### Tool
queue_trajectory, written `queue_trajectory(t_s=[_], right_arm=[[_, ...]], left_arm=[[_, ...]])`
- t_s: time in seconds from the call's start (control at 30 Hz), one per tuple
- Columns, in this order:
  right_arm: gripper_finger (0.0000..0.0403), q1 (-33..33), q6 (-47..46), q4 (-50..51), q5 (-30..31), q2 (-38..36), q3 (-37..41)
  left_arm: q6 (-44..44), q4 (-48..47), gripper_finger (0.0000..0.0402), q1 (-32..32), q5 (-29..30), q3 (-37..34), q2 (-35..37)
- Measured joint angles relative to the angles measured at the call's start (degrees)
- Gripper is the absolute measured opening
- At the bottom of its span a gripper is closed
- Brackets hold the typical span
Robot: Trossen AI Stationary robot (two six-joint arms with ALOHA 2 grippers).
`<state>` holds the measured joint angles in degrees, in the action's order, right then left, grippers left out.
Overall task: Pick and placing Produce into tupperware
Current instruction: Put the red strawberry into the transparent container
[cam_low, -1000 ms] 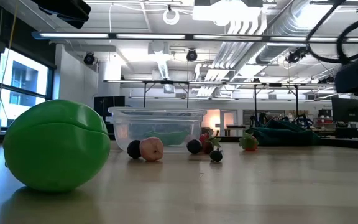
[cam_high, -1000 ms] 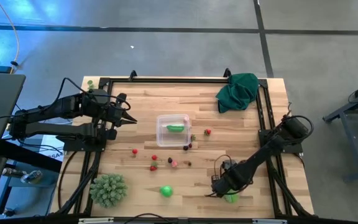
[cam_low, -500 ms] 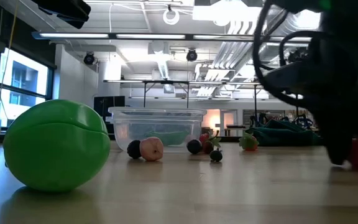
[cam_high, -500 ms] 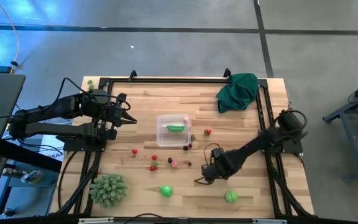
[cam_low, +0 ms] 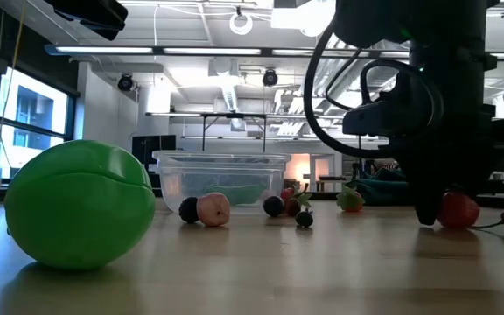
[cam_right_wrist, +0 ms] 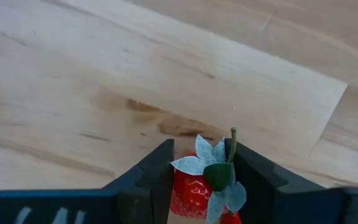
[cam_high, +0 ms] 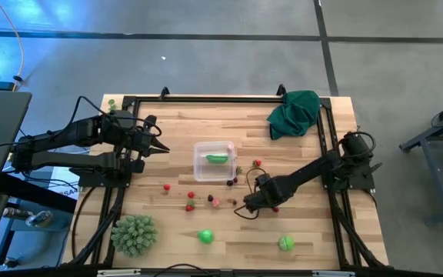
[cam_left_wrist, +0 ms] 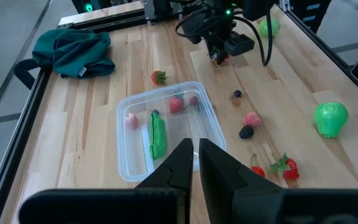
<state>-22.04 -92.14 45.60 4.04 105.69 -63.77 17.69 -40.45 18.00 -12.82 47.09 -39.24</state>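
The clear tupperware (cam_high: pixel 214 161) stands mid-table with a green pod (cam_left_wrist: pixel 157 134), a pink piece and a red piece inside. Loose produce lies around it: a strawberry (cam_high: pixel 257 163), small red pieces (cam_high: pixel 191 195), a pink one (cam_high: pixel 215 202), a green pepper (cam_high: pixel 205 236) and a green ball (cam_high: pixel 286 243). My right gripper (cam_high: pixel 255 201) hovers right of and nearer than the tupperware, pointing down, shut on a red strawberry (cam_right_wrist: pixel 197 186). My left gripper (cam_high: pixel 160 150) waits shut, raised left of the tupperware, holding nothing. My right gripper pinches the red strawberry by its two sides (cam_right_wrist: pixel 180 184), one finger (cam_right_wrist: pixel 157 171) on each side, with the green leaf cap and stem (cam_right_wrist: pixel 219 174) facing the camera. The fingers come from above, pointing down. The berry (cam_low: pixel 458 210) hangs at the fingertips, close above the wood.
A dark green cloth (cam_high: pixel 294 113) lies at the far right corner and a large spiky pale-green ball (cam_high: pixel 134 234) at the near left. A black frame (cam_high: pixel 325 138) runs along the table's edges. Loose produce lies between the right gripper and the tupperware.
My right gripper has travelled level from the near right, beside the green ball, toward the table's left and far side, nearer the tupperware. Its wrist has rolled on the way. The red strawberry has gone with it; the fingers have kept the same gap.
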Motion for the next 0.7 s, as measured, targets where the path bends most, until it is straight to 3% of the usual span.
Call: queue_trajectory(t_s=[0.3,0.7], right_arm=[[0.0134,0.3,1.2,1.4,1.3,0.0,0.0],[0.0180,0.3,2.3,2.0,0.2,0.0,0.0]], left_arm=[[0.0,0.0,0.0019,0.0,0.0,0.0,0.0],[0.0,0.0,0.0019,0.0,0.0,0.0,0.0]])
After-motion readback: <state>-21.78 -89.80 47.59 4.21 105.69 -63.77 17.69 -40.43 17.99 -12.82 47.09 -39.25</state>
